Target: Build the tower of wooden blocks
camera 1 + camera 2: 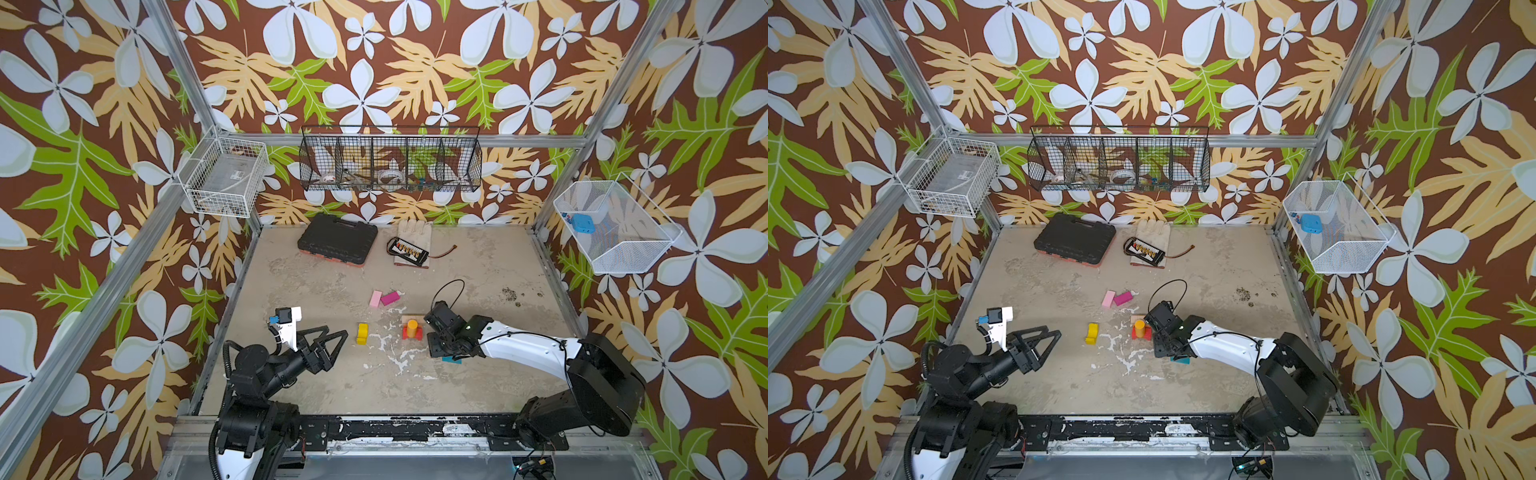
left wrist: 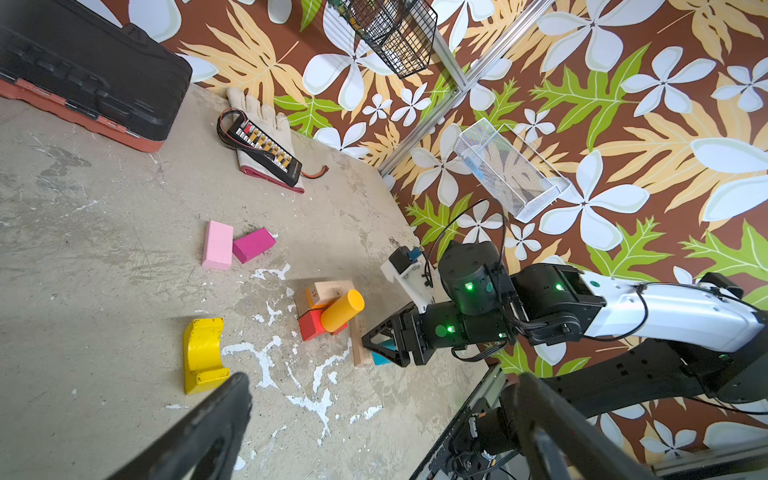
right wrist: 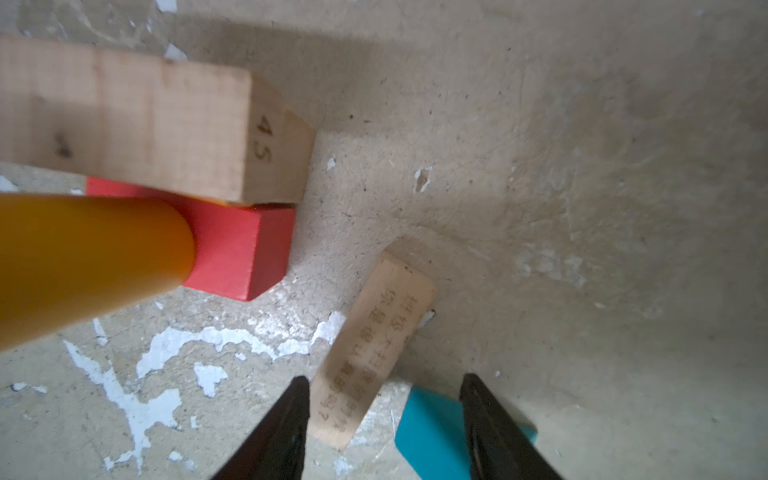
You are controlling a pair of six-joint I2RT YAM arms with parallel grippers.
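A short stack stands mid-table: a red block [image 1: 408, 333] [image 3: 245, 249] at the base, a plain wood block [image 3: 137, 120] across it, and an orange-yellow cylinder [image 1: 412, 327] [image 2: 343, 309] upright. My right gripper [image 3: 384, 386] [image 1: 437, 347] hangs open just right of the stack, pointing down. A thin plain wood plank [image 3: 374, 345] and a teal block [image 3: 432, 432] [image 1: 451, 360] lie flat on the table below its fingers, neither pinched. A yellow arch [image 1: 362, 333], a pink bar [image 1: 376, 298] and a magenta bar [image 1: 390, 297] lie loose. My left gripper [image 1: 338, 332] [image 2: 378, 382] is open and empty at the left.
A black tool case [image 1: 337, 240] and a glove with a black connector board [image 1: 411, 249] lie at the back of the table. Wire baskets [image 1: 390, 160] hang on the walls. A metal rail [image 1: 374, 428] borders the front edge.
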